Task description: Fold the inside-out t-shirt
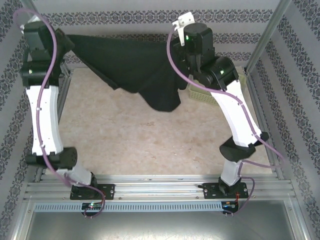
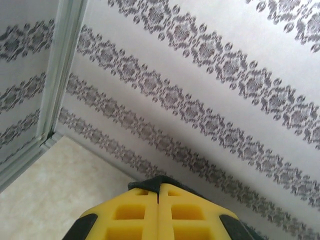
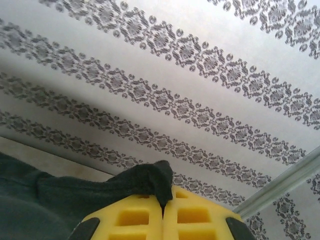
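Top external view: inside-out t-shirt (image 1: 135,65) strung up in the air at the far end of the table (image 1: 125,140), black and plain, stretched between the two raised arms. Upper edge pulled fairly taut from the left arm's wrist across to the right arm's wrist. Loose middle sagging down in a deep fold, lowest point right of centre, well clear of the near edge. Cannot tell whether that low point touches the tabletop. Pale green basket (image 1: 200,95) at the far right, just beside the hanging fabric and partly hidden behind the right arm.

Over to the left wrist view: left gripper (image 2: 158,192) pressed together, yellow pads (image 2: 135,215) meeting along a thin seam, a narrow rim of dark cloth peeking out at the tips. Patterned wall (image 2: 210,75) ahead, a metal corner post (image 2: 60,70) to the left.

Right wrist view now: right gripper (image 3: 163,202) likewise squeezed tight, pinching a bunched corner of the shirt at the very tips. Cloth draping away down and to the left, same patterned wall behind.
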